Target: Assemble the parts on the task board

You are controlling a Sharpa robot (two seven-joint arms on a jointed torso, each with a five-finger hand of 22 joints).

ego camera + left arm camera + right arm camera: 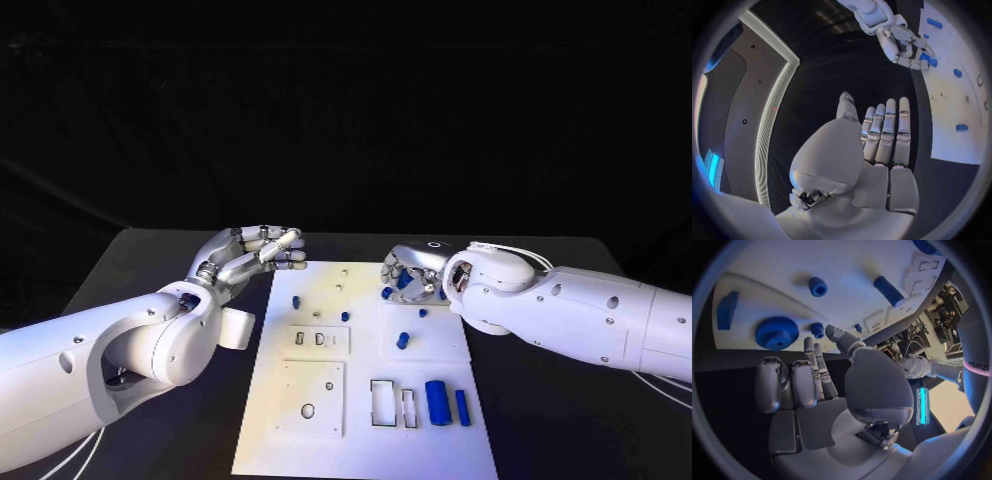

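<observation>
— Where are your hands, and why there?

— My left hand point(257, 252) hangs over the table point(144, 260) just beside the board's point(325, 440) far left corner. Its fingers point(887, 130) lie straight and pressed side by side, holding nothing. I judge it is parked there so the board is free for the other hand.

— And the right?

— My right hand point(415, 268) is at the board's far right edge, fingers point(811, 375) curled downward toward the parts there. The wrist view shows nothing between them, so I take it as empty, poised for a pick.

— What lies under it?

— A blue gear point(776, 332) near the board's edge, a small round bushing point(817, 330) next to it, and a second round piece point(818, 286) further in. A short peg point(404, 340) lies mid-board, loose on the white.

— And the rest of the parts?

— Two blue bars point(449, 403) lie side by side near the front right, beside the rectangular slots point(392, 402), probably where they belong. Nothing looks seated there yet, so the assembly seems barely begun.

— What needs care?

— The gear lies flat; I expect a pinch at its rim will be needed.
</observation>
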